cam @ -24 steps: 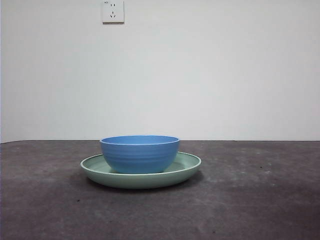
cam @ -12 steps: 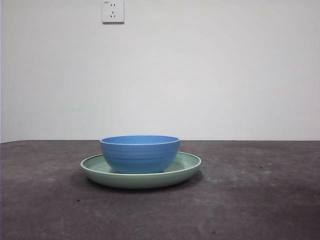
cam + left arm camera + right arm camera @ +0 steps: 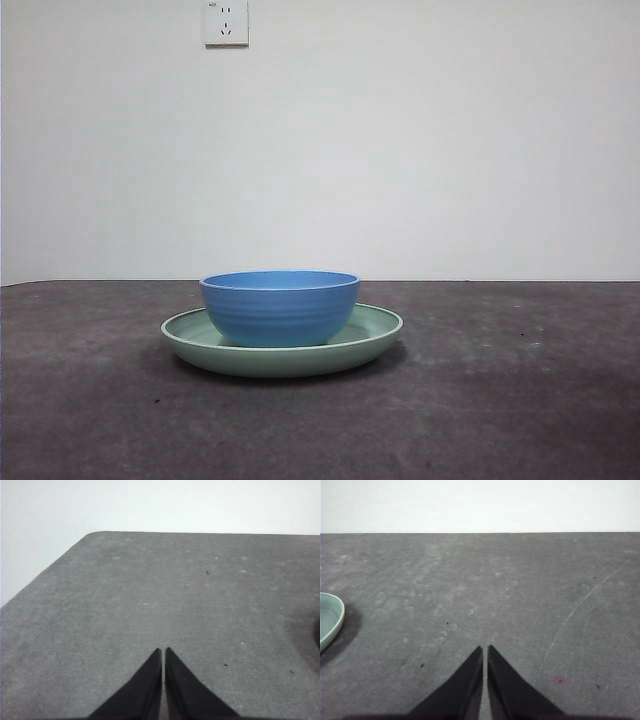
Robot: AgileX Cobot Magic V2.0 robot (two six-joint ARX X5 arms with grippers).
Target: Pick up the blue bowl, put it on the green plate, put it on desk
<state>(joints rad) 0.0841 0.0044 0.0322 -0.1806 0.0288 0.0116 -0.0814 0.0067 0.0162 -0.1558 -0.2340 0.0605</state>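
The blue bowl (image 3: pixel 279 307) stands upright inside the green plate (image 3: pixel 375 335), which rests on the desk (image 3: pixel 500 400) a little left of the middle of the front view. No arm shows in that view. In the left wrist view my left gripper (image 3: pixel 163 651) is shut, its jaws tip to tip over bare desk (image 3: pixel 150 595). My right gripper (image 3: pixel 485 649) is also shut, holding nothing, with a slice of the green plate's rim (image 3: pixel 331 617) showing off to its side. The bowl is out of both wrist views.
A white wall with a power socket (image 3: pixel 226 22) stands behind the desk. The desk's rounded corner and edge (image 3: pixel 87 536) show in the left wrist view. Bare tabletop lies on both sides of the plate.
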